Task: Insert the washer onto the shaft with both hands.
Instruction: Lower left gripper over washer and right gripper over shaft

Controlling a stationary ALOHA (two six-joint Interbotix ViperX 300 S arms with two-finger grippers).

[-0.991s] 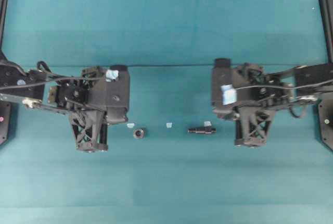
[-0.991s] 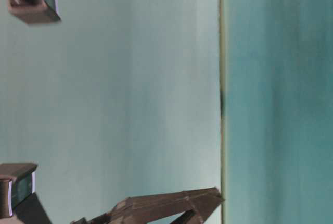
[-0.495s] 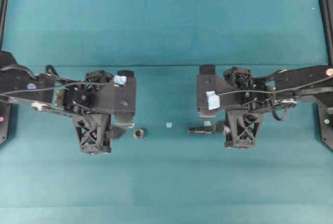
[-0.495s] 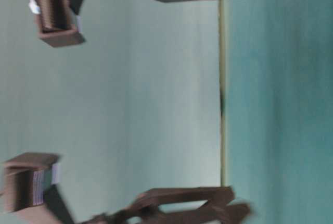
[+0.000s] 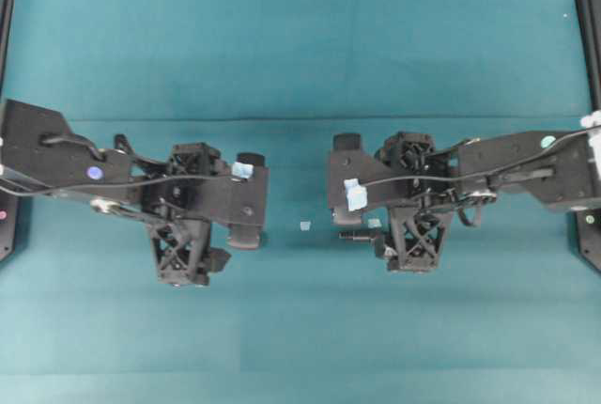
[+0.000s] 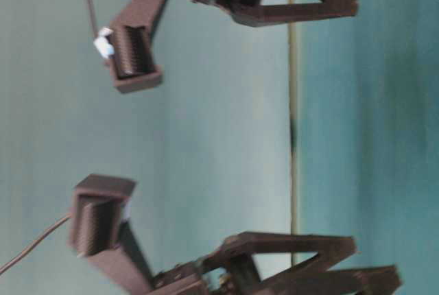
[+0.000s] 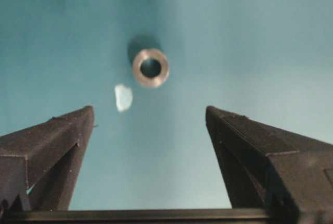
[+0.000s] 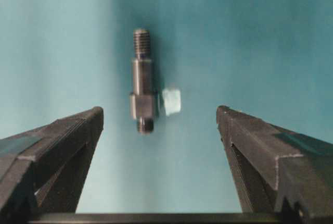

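Observation:
In the left wrist view the washer (image 7: 150, 68), a small grey metal ring with a dark hole, lies flat on the teal table ahead of my left gripper (image 7: 150, 110). That gripper is open and empty, with its fingers wide apart. In the overhead view the left gripper (image 5: 192, 244) covers the washer. In the right wrist view the shaft (image 8: 141, 86), a dark stepped rod, lies lengthwise ahead of my open, empty right gripper (image 8: 159, 110). In the overhead view only the shaft's thin tip (image 5: 349, 234) and middle show, left of the right gripper (image 5: 413, 235).
A white tape bit (image 5: 304, 225) lies between the two arms. Another tape bit (image 7: 123, 97) sits beside the washer, and one (image 8: 171, 100) touches the shaft's thick end. Black frame posts (image 5: 590, 9) stand at the table's side edges.
Both arms have moved inward toward the table's middle. The left gripper now covers the washer in the overhead view, and the right gripper covers only the shaft's thick end. Both stay open.

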